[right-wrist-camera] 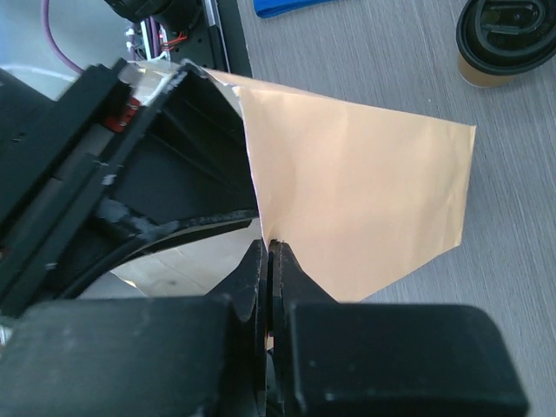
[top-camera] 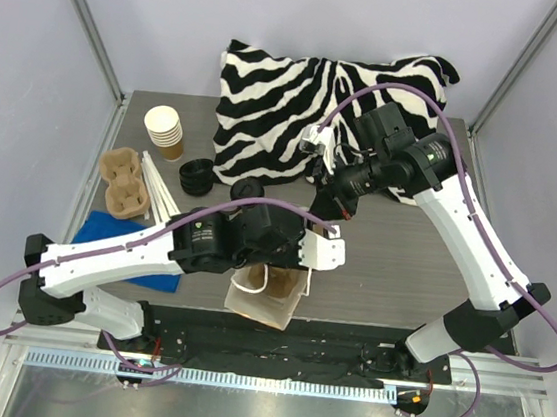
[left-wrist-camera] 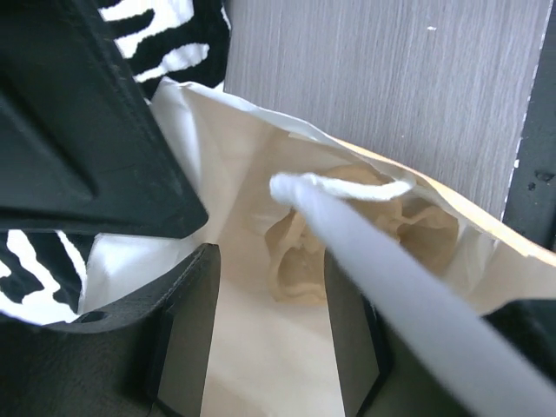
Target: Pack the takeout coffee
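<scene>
The takeout coffee (top-camera: 248,191), a brown cup with a black lid, stands on the table by the zebra cloth's near edge. It also shows in the right wrist view (right-wrist-camera: 502,39). A brown paper bag (top-camera: 266,298) stands open at the table's near edge. My left gripper (top-camera: 292,270) hangs over its mouth, open and empty. In the left wrist view the left gripper (left-wrist-camera: 269,339) frames the bag's inside (left-wrist-camera: 261,217), and a white handle (left-wrist-camera: 347,187) crosses in front. My right gripper (right-wrist-camera: 271,248) is shut on the bag's rim (right-wrist-camera: 347,174). In the top view the right gripper (top-camera: 339,210) sits just beyond the left wrist.
A zebra-print cloth (top-camera: 321,103) covers the table's back. A stack of lidless cups (top-camera: 165,130), a stack of black lids (top-camera: 197,175), a cardboard cup carrier (top-camera: 125,183), white sticks (top-camera: 159,195) and a blue sheet (top-camera: 129,242) lie at the left.
</scene>
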Controlling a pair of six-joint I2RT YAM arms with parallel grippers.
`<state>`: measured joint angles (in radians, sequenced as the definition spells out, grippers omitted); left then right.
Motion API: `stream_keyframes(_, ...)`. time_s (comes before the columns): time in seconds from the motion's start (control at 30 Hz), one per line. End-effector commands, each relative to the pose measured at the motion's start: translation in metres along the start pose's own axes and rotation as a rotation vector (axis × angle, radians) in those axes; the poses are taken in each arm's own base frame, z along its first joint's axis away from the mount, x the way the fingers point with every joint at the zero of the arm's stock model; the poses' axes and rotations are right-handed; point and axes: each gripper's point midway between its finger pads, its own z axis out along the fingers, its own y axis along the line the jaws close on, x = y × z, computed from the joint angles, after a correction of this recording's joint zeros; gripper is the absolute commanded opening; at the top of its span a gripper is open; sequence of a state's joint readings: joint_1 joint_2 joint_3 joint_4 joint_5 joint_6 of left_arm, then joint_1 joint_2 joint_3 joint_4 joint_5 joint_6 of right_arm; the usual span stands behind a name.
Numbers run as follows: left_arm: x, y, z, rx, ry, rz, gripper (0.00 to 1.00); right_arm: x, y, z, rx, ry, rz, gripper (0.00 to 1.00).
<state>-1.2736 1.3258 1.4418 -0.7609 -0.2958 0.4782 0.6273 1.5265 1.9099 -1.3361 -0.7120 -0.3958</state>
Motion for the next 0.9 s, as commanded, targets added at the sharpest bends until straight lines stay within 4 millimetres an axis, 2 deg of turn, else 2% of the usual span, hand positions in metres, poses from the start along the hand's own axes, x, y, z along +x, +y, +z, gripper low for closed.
stream_keyframes(0.0,-0.033,0.023,-0.03,-0.039,-0.136,-0.036,0.56,0.02,0.012,-0.005,-0.01,0.072,0.065,0.01)
stream_keyframes(0.2,-0.048,0.033,-0.043,-0.05,-0.191,-0.043,0.6,0.021,0.01,-0.005,0.0,0.075,0.064,0.01)
stream_keyframes(0.47,-0.052,0.044,-0.052,-0.087,-0.208,-0.037,0.67,0.027,0.01,-0.006,0.006,0.085,0.03,0.01)
stream_keyframes(0.73,-0.061,0.048,-0.076,-0.076,-0.276,-0.059,0.72,0.031,0.01,-0.006,0.011,0.086,0.033,0.01)
stream_keyframes(0.87,-0.052,0.044,-0.073,-0.063,-0.23,-0.045,0.75,0.029,0.012,-0.009,0.015,0.074,0.022,0.01)
